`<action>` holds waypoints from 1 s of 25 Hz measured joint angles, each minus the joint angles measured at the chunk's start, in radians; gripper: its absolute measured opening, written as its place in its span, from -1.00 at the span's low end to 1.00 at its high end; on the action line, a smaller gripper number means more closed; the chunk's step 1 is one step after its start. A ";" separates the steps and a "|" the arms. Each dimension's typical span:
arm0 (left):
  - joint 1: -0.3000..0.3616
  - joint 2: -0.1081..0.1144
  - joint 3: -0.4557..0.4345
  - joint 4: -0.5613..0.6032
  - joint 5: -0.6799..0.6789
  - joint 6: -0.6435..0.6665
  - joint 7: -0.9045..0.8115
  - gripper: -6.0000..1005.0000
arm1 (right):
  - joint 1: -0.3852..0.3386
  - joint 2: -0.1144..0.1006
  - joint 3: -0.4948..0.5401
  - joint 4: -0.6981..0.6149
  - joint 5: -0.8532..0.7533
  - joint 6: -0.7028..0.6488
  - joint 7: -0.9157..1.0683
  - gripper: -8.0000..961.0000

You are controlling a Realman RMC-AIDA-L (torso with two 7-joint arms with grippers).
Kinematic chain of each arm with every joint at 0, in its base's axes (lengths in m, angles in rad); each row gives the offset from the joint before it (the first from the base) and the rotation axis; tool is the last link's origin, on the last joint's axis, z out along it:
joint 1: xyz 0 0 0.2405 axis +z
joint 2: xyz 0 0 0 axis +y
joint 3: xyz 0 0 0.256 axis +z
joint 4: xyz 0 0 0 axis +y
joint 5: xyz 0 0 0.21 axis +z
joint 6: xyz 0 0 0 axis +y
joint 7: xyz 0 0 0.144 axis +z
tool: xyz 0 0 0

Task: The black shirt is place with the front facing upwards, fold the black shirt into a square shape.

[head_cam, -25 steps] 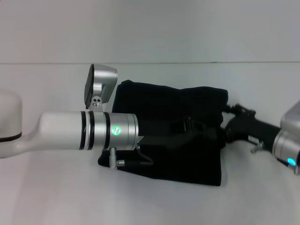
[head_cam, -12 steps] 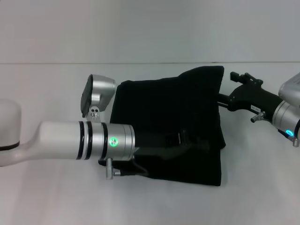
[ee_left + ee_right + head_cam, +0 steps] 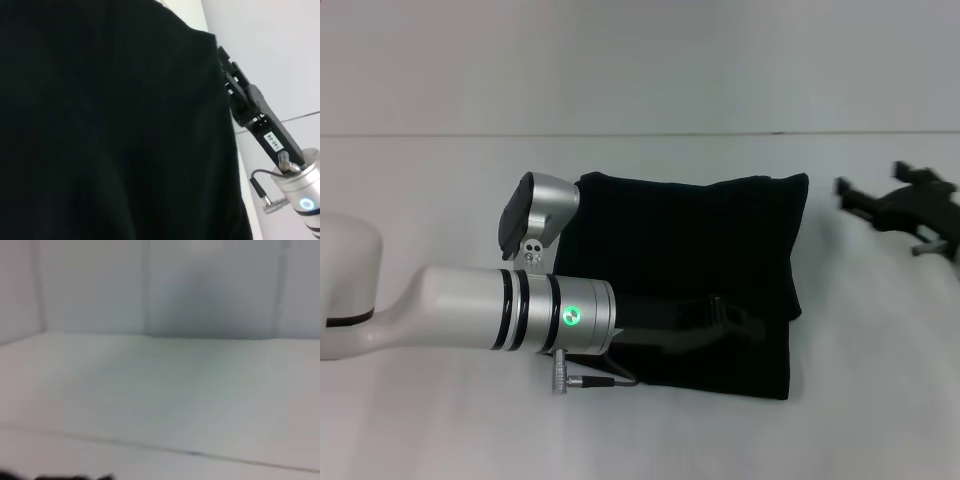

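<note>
Black shirt (image 3: 695,270): folded rectangle, centre frame, on white worktop (image 3: 440,420). Left gripper (image 3: 735,315): resting on shirt, finger state indiscernible. Right gripper (image 3: 850,197): right edge, clear of shirt, fingers open.

The only writing to be seen is a small white label (image 3: 270,139) on the black body of the right gripper (image 3: 226,67), caught in the left wrist view. Its dark characters stand upside down there and seem to read "140-08", though the print is too small to be sure. The black shirt (image 3: 705,270) shows no lettering on its visible folded surface.
</note>
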 joint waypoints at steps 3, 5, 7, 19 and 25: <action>0.001 -0.001 -0.001 0.000 -0.019 0.034 0.027 -0.87 | -0.044 -0.004 0.014 -0.003 0.068 -0.067 0.000 0.96; 0.005 0.000 -0.003 0.000 -0.048 0.075 0.048 -0.85 | -0.073 -0.005 0.016 -0.005 0.096 -0.126 0.000 0.96; 0.006 0.003 -0.003 0.002 -0.068 0.119 0.044 -0.76 | -0.098 -0.006 0.017 -0.005 0.113 -0.188 0.000 0.96; 0.140 0.084 -0.009 0.203 -0.205 0.286 0.031 0.23 | -0.178 -0.006 -0.063 0.003 -0.066 -0.520 -0.003 0.96; 0.212 0.155 -0.052 0.203 -0.222 0.126 0.032 0.73 | -0.152 0.001 -0.120 0.019 -0.192 -0.488 -0.005 0.97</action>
